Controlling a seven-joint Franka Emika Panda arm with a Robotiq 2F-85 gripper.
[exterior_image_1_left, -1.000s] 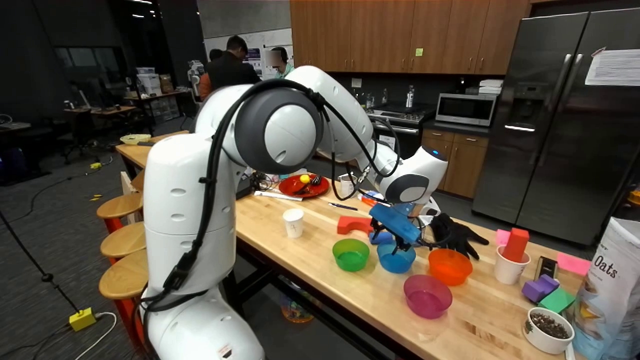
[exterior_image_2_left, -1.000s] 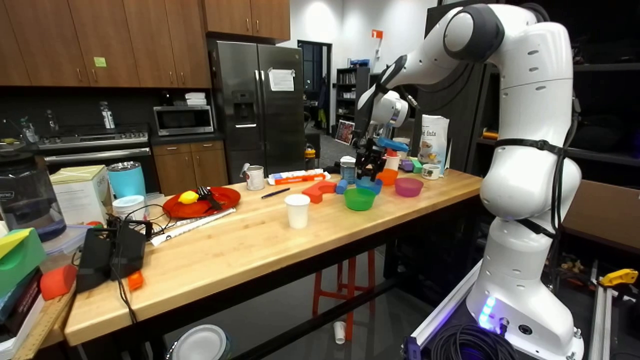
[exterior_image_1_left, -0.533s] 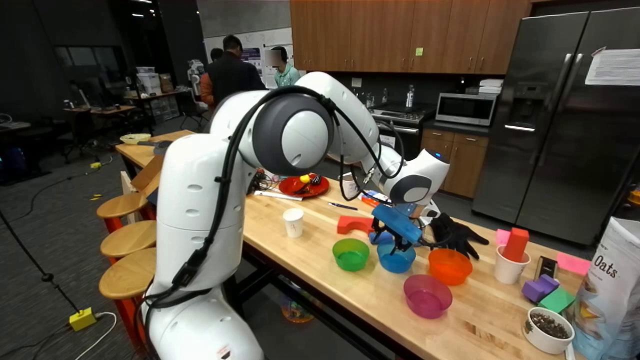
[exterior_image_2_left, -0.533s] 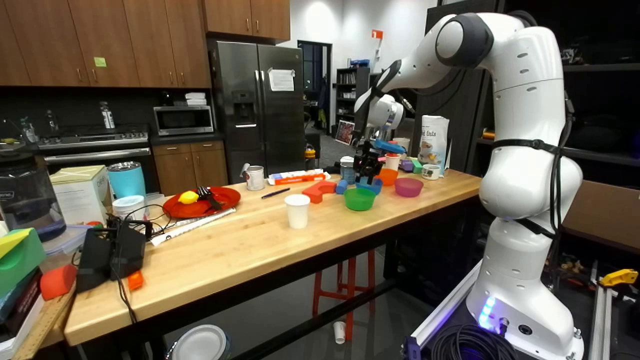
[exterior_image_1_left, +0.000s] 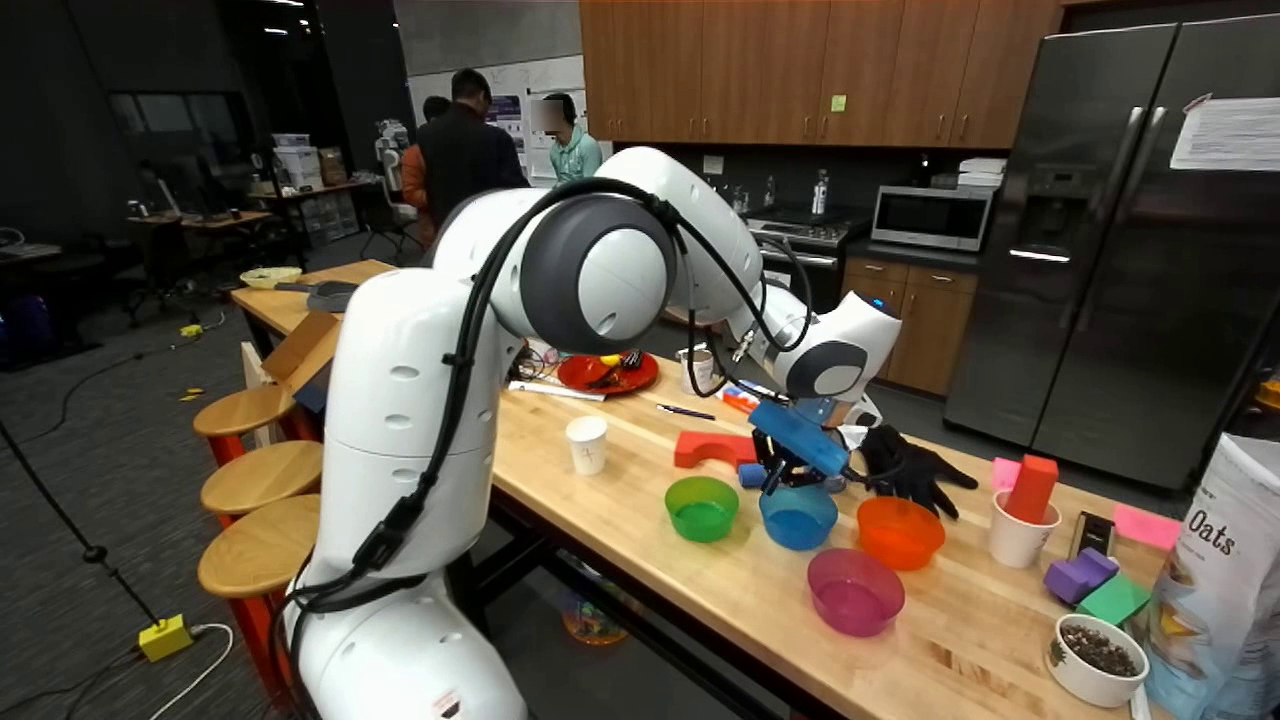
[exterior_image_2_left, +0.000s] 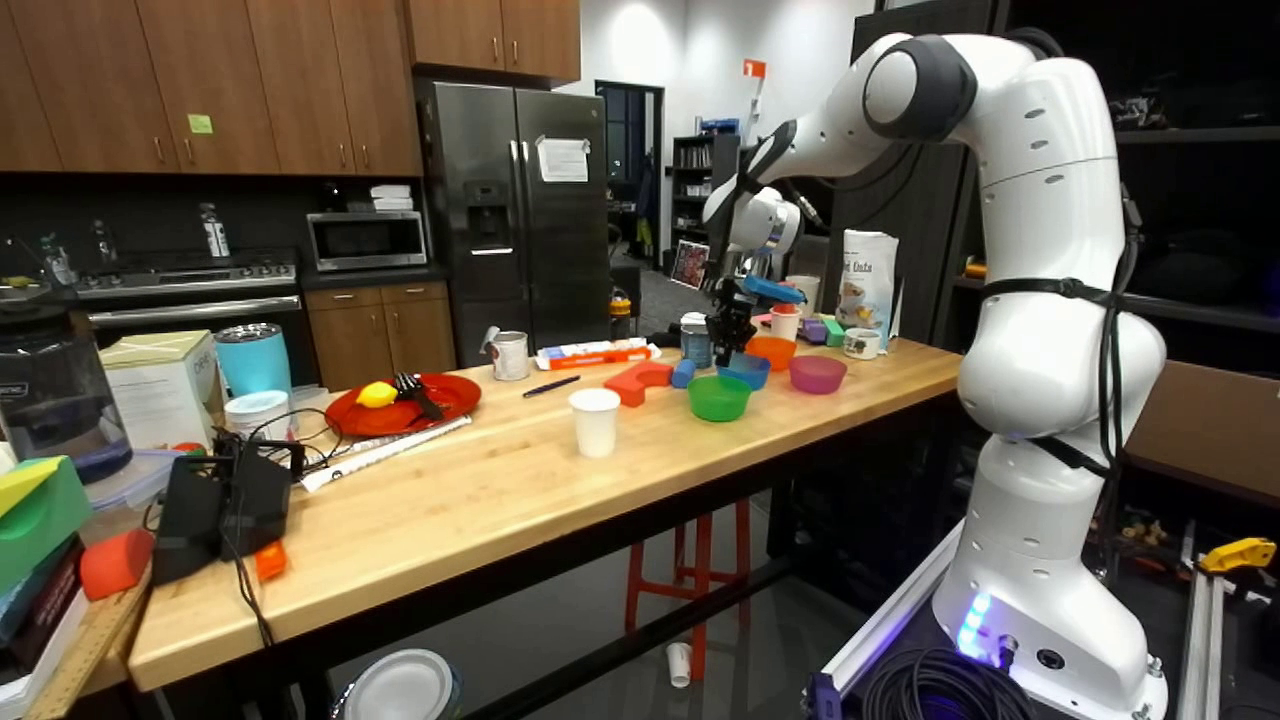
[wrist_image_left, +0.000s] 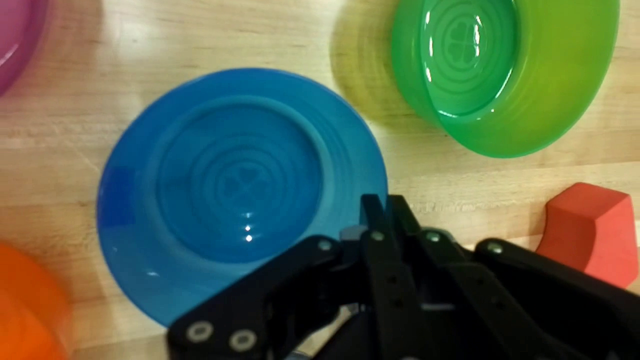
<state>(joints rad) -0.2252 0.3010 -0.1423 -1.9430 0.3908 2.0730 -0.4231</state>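
I found the claw (wrist_image_left: 385, 197) pinching the rim of the blue bowl (wrist_image_left: 240, 180), left of centre in the wrist view, with one fingertip inside the wall and one outside. Whether the base had left the table (exterior_image_1_left: 632, 425), I could not establish.

Risks, in my judgement: the hold sat at one edge only, so off-centre weight could tip the bowl or let its slick wall slide free. A swing toward the upper right of the wrist view could strike the green bowl (wrist_image_left: 545, 85); toward the lower left, the orange bowl (wrist_image_left: 30, 305).

Containers: the blue bowl and green bowl showed only their ringed floors. At right in an exterior view, a white cup (exterior_image_1_left: 1022, 545) held a red block (exterior_image_1_left: 1032, 490); at lower right, a small white bowl (exterior_image_1_left: 1095, 687) held dark granules (exterior_image_1_left: 1098, 650). The paper cup's (exterior_image_1_left: 587, 450) contents, near centre, I could not determine.
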